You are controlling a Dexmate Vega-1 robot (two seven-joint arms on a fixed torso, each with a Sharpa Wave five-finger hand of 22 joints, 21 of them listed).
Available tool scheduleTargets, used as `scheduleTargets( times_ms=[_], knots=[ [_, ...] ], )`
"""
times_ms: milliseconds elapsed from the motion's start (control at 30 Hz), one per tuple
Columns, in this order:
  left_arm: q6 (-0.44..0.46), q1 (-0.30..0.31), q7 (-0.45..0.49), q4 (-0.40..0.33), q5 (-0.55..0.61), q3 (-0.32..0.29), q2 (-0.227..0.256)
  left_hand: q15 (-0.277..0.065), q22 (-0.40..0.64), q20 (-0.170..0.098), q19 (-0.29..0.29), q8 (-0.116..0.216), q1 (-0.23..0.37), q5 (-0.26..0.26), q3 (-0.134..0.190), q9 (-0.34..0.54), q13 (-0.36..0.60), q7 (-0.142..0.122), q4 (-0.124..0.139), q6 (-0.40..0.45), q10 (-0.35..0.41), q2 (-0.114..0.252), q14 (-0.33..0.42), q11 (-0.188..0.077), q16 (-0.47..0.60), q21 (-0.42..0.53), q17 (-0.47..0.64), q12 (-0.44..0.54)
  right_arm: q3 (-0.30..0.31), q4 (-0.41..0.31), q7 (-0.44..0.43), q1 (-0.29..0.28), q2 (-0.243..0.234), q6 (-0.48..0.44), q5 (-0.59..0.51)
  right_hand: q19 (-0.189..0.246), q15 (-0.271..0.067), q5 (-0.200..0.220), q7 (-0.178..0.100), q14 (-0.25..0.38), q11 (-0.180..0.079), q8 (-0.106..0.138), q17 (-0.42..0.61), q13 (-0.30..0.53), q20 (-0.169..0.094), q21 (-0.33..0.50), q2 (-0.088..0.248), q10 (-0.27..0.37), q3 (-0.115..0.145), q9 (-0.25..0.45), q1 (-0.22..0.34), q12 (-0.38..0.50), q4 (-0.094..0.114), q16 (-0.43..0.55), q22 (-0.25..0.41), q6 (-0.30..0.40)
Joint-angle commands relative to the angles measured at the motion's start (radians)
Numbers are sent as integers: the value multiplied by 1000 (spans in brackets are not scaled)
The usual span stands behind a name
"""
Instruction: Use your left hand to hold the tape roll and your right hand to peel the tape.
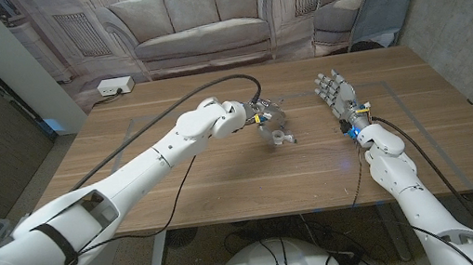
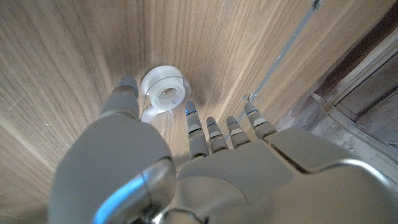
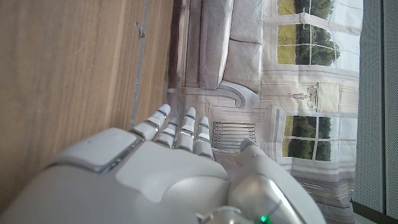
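A small clear tape roll [image 2: 165, 90] lies on the wooden table [image 2: 56, 56] with a short loose tail curling off its side. My left hand [image 2: 186, 162] hovers just over it with the thumb [image 2: 126, 94] at one side and the other fingers [image 2: 198, 127] at the other, spread and not closed on it. In the head view the left hand [image 1: 262, 114] is at the table's middle, and the tape roll [image 1: 281, 136] peeks out just beyond its fingers. My right hand [image 1: 336, 94] stands apart to the right, fingers straight and spread, holding nothing.
A thin marked line [image 1: 389, 86] runs across the tabletop near the right hand. A black cable [image 1: 202, 89] arcs over the left arm. A white power strip [image 1: 114, 87] sits at the table's far left corner, in front of a printed sofa backdrop [image 1: 202, 25].
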Motion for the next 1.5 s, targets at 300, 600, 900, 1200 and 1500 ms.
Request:
scheduleTargets(
  times_ms=[300, 600, 900, 1200, 1500],
  knots=[
    [-3, 0, 44, 2, 94, 29, -2, -13, 4, -3, 27, 15, 37, 3, -1, 2, 6, 2, 1, 53, 34, -1, 29, -8, 11, 5, 2, 11, 11, 30, 8, 14, 1, 7, 7, 7, -3, 0, -7, 12, 2, 5, 3, 3, -67, -2, 33, 12, -4, 1, 3, 6, 2, 5, 5, 13],
    [-12, 16, 120, 11, 121, 26, 4, -15, 4, -14, 43, 20, 60, 2, -1, 4, 6, 0, -3, 82, 43, 2, 37, -12, 9, 8, 1, 9, 12, 38, 8, 21, 0, 9, 4, 11, -2, 0, -8, 19, 2, 6, 2, 3, -65, -1, 32, 19, -5, 1, 3, 8, 2, 6, 5, 20],
    [3, 36, 187, 3, 167, 22, 8, -59, 7, -39, 95, 103, 131, -13, 14, 11, 7, 1, 3, 317, 135, 51, 114, -32, 20, 22, 7, 19, 12, 45, 9, 26, 0, 9, 4, 12, -4, 0, -9, 21, 1, 6, 2, 3, -65, -1, 32, 19, -6, 1, 3, 7, 2, 6, 5, 22],
    [2, 45, 197, 5, 168, 13, 6, -84, 8, -52, 119, 203, 220, -60, 56, 20, 6, 54, 4, 565, 196, 134, 155, -64, 17, 30, 11, 12, 12, 39, 3, 25, -1, 8, 1, 12, -3, 0, -9, 21, 2, 5, 2, 3, -65, -1, 32, 21, -7, 1, 3, 8, 2, 6, 5, 23],
    [28, 67, 230, -11, 193, 2, 13, -92, 8, -59, 134, 253, 246, -102, 78, 48, 6, 88, 10, 630, 228, 178, 172, -74, 18, 37, 14, 9, 11, 41, 2, 29, 1, 9, 1, 12, -4, 0, -7, 21, 2, 5, 2, 3, -65, -2, 33, 21, -7, 1, 4, 7, 2, 5, 5, 22]
  ],
)
